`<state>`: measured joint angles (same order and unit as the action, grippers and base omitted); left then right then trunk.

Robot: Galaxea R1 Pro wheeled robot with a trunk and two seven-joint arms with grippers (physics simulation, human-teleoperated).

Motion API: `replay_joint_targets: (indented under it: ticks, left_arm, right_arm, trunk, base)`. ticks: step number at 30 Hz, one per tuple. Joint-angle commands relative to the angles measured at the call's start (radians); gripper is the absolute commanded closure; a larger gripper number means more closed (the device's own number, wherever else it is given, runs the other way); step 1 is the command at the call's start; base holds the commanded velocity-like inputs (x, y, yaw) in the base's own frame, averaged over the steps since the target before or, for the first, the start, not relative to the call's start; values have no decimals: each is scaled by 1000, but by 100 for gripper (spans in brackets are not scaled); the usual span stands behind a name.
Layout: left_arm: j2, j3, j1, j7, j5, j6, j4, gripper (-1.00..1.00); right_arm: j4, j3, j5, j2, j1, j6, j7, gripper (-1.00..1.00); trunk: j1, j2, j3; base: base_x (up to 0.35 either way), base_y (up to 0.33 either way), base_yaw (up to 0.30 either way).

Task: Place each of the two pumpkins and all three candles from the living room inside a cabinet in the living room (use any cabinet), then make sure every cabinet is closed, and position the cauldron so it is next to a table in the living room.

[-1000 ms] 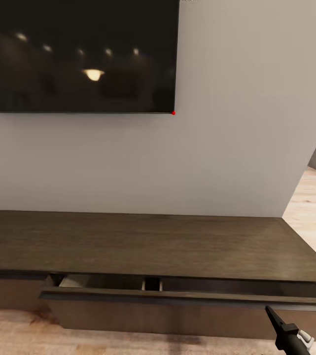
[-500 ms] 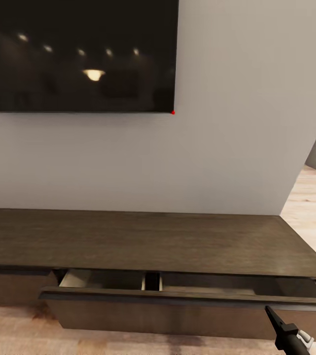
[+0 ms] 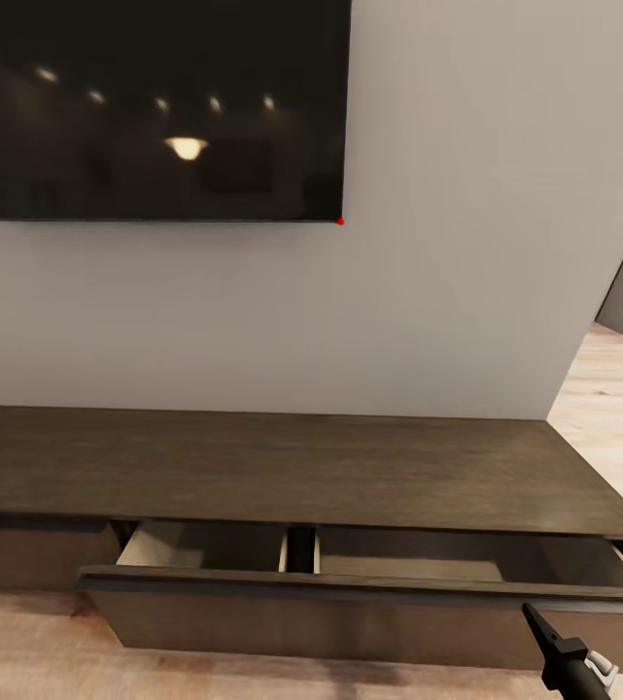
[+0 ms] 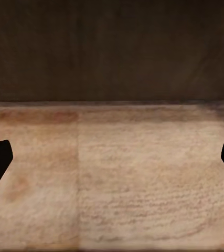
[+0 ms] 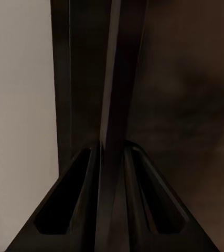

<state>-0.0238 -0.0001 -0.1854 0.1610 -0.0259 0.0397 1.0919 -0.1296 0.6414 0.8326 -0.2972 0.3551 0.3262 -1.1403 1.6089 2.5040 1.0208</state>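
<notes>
The drawer of the cabinet (image 3: 292,472) is sliding out: a second ago only a dark slit showed behind its front, and now the pale beige interior (image 3: 199,546) lies open on both sides of the centre divider. The view has drifted a little too, so part of that shift is the camera. That looks like the opening step under way, with room appearing for pumpkins and candles, though none are in sight and what shows of the drawer looks bare.

The right gripper (image 5: 112,157) is clamped on the thin top edge of the drawer front (image 3: 350,583), one finger on either side; the head view catches it low at the right end. The left gripper (image 4: 112,157) hangs spread wide over the wood floor (image 4: 117,184), holding nothing.
</notes>
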Motion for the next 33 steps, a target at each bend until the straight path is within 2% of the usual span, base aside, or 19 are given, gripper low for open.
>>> replay_joint_targets:
  ticks: [1,11,16,19,33]
  left_arm:
    - [0,0,0,3,-3,2,0,-100]
    - [-1,0,0,4,-5,5,0,-100]
    - [-1,0,-7,4,-8,52,4,-100]
    - [-1,0,-29,3,-11,65,19,-100]
    - [0,0,-46,0,-9,69,31,-100]
  right_arm:
    - [-1,-3,20,0,1,22,-10,100]
    - [-1,-3,20,0,1,22,-10,100]
    - [-1,-3,20,0,1,22,-10,100]
    - [-1,-3,20,0,1,22,-10,100]
    - [-1,-5,20,0,1,22,-10,100]
  trunk:
    - [0,0,1]
    - [0,0,1]
    - [0,0,1]
    - [0,0,1]
    - [0,0,1]
  base:
    - [-26,0,0]
    - [-113,0,0]
    - [-11,0,0]
    - [-3,0,0]
    - [-61,0,0]
